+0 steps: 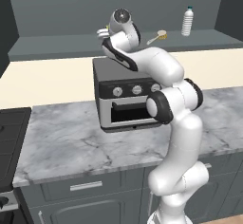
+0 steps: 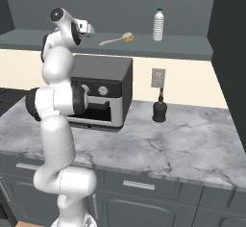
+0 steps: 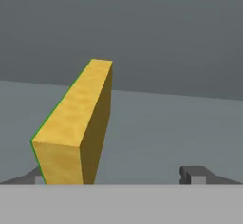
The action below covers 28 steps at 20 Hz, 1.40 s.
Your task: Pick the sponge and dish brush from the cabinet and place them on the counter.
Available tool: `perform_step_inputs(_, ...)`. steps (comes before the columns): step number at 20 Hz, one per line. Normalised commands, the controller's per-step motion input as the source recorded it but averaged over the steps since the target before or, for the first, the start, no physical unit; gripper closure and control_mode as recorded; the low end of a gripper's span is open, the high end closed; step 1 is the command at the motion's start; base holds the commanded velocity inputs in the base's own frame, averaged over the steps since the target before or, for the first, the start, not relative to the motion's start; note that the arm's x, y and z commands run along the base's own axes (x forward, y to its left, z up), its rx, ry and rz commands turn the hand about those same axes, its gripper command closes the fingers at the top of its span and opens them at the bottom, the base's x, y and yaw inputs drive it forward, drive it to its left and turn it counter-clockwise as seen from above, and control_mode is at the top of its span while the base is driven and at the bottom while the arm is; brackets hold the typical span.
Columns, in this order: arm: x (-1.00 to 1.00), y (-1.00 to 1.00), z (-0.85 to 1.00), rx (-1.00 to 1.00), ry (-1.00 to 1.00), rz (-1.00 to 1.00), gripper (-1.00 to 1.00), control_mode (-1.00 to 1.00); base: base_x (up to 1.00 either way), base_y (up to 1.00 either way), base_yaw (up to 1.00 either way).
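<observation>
In the left base view the arm reaches up into the open cabinet (image 1: 57, 47), its hand over the grey inner shelf above a countertop oven (image 1: 126, 97). The gripper (image 1: 102, 32) points toward the back wall; from here I cannot tell how the jaws stand. The dish brush (image 1: 157, 36) lies on the shelf off to the jaws' side, a clear bottle (image 1: 188, 22) beyond it. The surface (image 1: 71, 142) below carries neither task thing.

In the right base view the gripper (image 2: 89, 30) sits at shelf height, the dish brush (image 2: 117, 39) just ahead and to one side of it, handle end nearest the jaws, the bottle (image 2: 159, 25) farther along. A dark dispenser (image 2: 159, 110) stands on the surface (image 2: 192, 149).

In the hand view the jaws are spread wide, one tip (image 3: 192, 174) clear at one side. The sponge (image 3: 76, 123) stands tilted on edge by the other tip, yellow face showing and a thin green line along one border; whether it touches that tip is unclear, but it is not pinched.

The sponge is likely light, soft and compressible, not fragile, and it tips easily. The jaws should take it across its thin dimension, green face to yellow face, centred, with gentle pressure. The brush looks stiff and light; its thin handle is the place to take it.
</observation>
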Motion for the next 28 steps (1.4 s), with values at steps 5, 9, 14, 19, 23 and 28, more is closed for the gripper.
perform_step_inputs(5, 0.01, 0.05, -0.15, -0.01, 0.07, 0.0, 1.0, -1.0, 0.0, 0.0, 0.0)
perform_step_inputs(9, 0.0, 0.0, 0.0, 0.0, 0.0, 0.0, 1.0, -1.0, 0.0, 0.0, 0.0)
perform_step_inputs(14, -0.05, 0.0, 0.02, 0.01, -0.02, 0.0, 1.0, -1.0, 0.0, 0.0, 0.0)
perform_step_inputs(19, -0.54, -0.03, 0.16, 0.04, 0.0, 0.01, 1.0, -1.0, 0.0, 0.0, 0.0)
perform_step_inputs(23, -0.93, -0.05, 0.11, 0.04, -0.04, 0.03, 1.0, -1.0, 0.0, 0.0, 0.0)
perform_step_inputs(28, -1.0, -0.04, 0.02, 0.02, -0.08, 0.04, 1.0, -1.0, 0.0, 0.0, 0.0)
